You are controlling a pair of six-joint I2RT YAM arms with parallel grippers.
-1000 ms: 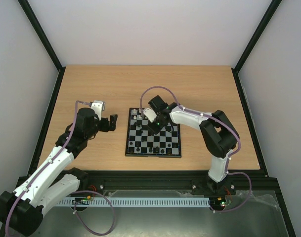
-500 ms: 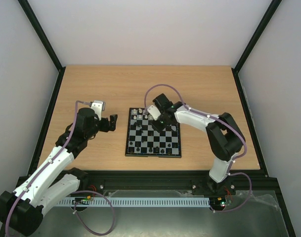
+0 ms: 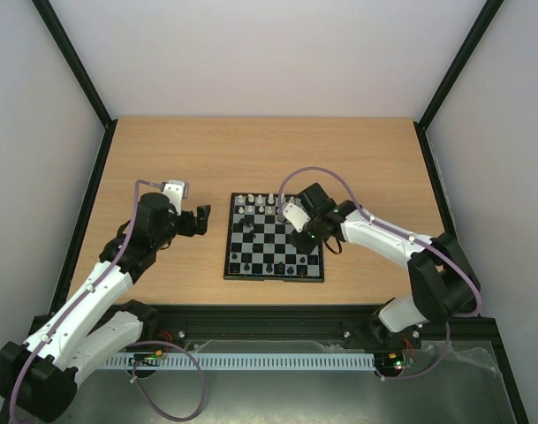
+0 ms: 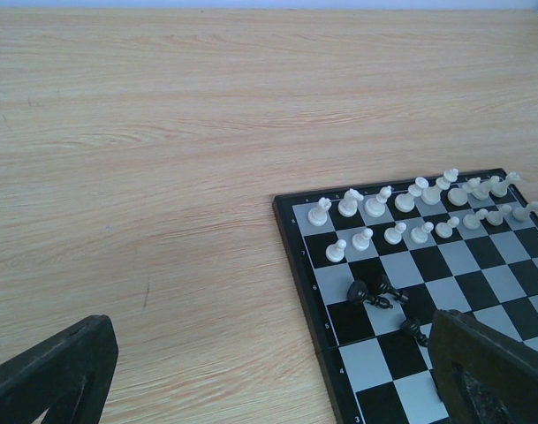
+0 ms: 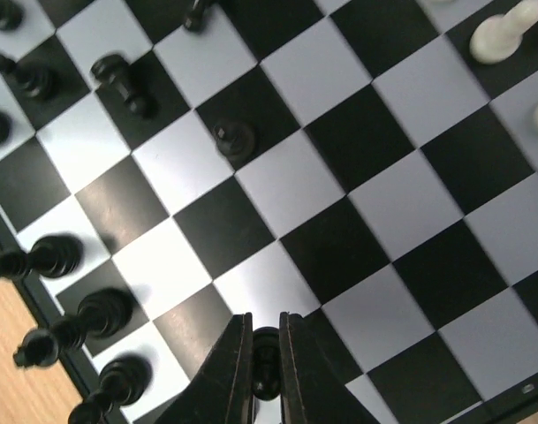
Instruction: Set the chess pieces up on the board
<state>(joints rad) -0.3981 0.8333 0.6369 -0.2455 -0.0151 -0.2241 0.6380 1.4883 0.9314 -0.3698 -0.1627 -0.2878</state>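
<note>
The board (image 3: 273,277) lies mid-table between both arms. White chess pieces (image 4: 419,210) stand in two rows at its far end, and three black ones (image 4: 381,296) lie tipped over near its left side. More black pieces (image 5: 49,257) stand along the near edge, with a lone black pawn (image 5: 235,137) further in. My right gripper (image 5: 266,323) hovers over the board's right half (image 3: 307,237), shut on a small black piece (image 5: 266,358). My left gripper (image 3: 198,221) rests open left of the board, its fingers (image 4: 52,375) wide apart over bare wood.
The wooden table (image 3: 162,159) is ringed by a black frame (image 3: 85,212) and white walls. The right arm's purple cable (image 3: 326,172) arches above the board's far right corner.
The right gripper shut on a black piece and carried it rightward from the board's far middle to its right half. The left arm stayed still.
</note>
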